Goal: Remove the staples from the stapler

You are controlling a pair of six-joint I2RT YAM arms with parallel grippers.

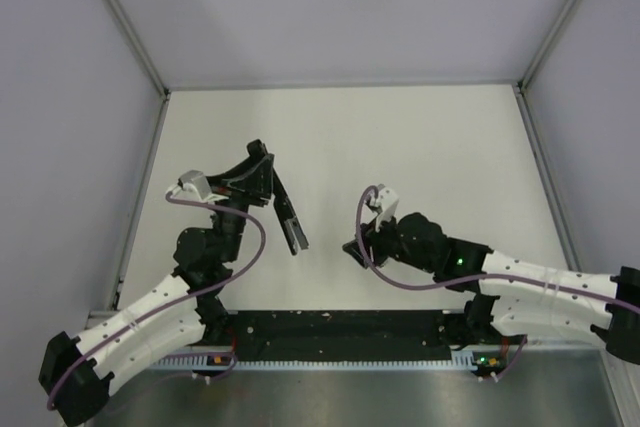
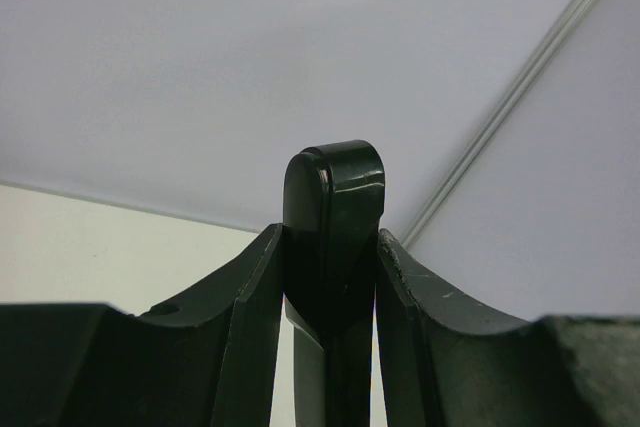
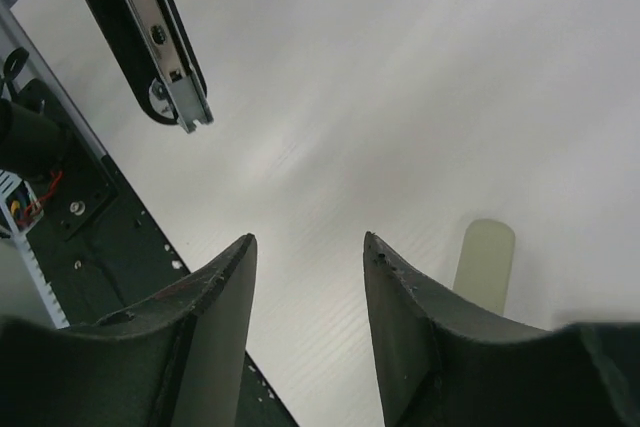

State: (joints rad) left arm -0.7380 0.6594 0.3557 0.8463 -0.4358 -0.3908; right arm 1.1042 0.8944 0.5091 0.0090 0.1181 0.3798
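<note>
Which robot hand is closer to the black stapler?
Left. The left hand is squeezing the stapler between its fingers. The right hand is open and empty, off to its side, not touching.

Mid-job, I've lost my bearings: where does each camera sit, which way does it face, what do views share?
Top external: above and behind the bases, looking down on the table; both arms show, the left gripper holding the stapler, the right gripper nearby.
Left wrist: on the left arm, looking along its fingers at the walls; the stapler's rounded end is clamped between them.
Right wrist: on the right arm, looking down past its open fingers at the table and a pale bar.
Shared: all three show the stapler.
</note>
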